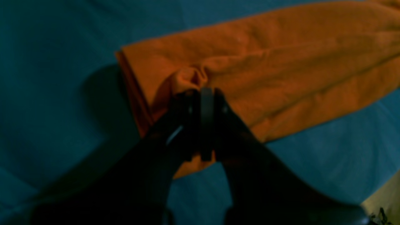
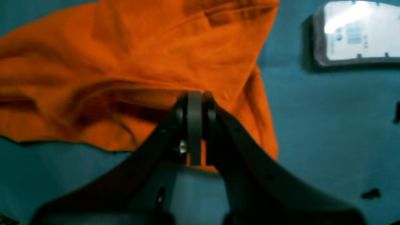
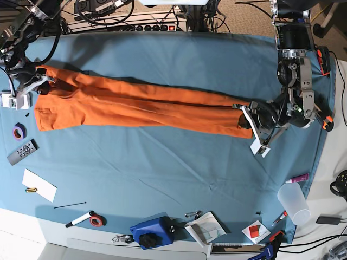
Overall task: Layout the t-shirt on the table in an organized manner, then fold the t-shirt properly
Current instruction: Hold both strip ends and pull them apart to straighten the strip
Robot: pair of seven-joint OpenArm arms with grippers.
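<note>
A: Where is the t-shirt (image 3: 135,105) right now?

B: It lies stretched into a long, narrow orange band across the far half of the tabletop (image 3: 173,173), running from near one short edge almost to the other. It looks folded lengthwise, with creases along its length.

A: And the hands?

B: The left hand (image 1: 201,93) sits at the end of the band that the base view shows on its right. Its jaws are pinched together on a small pucker of orange cloth right at the folded end. In the base view that hand (image 3: 246,120) is raised above the tabletop surface.

A: The right one?

B: The right hand (image 2: 195,95) is at the opposite end, jaws closed on the fabric's edge, with cloth bunched and wrinkled around the tips. In the base view it (image 3: 43,84) sits near the far corner of the tabletop.

A: Anything else lying about?

B: Along the near edge there is a blue box (image 3: 152,232), a marker (image 3: 80,219), a roll of red tape (image 3: 96,220) and a clear plastic cup (image 3: 293,201). By the short edge near the right hand lie a remote (image 3: 21,151), a purple tape roll (image 3: 19,131) and a white card (image 3: 39,185).
</note>
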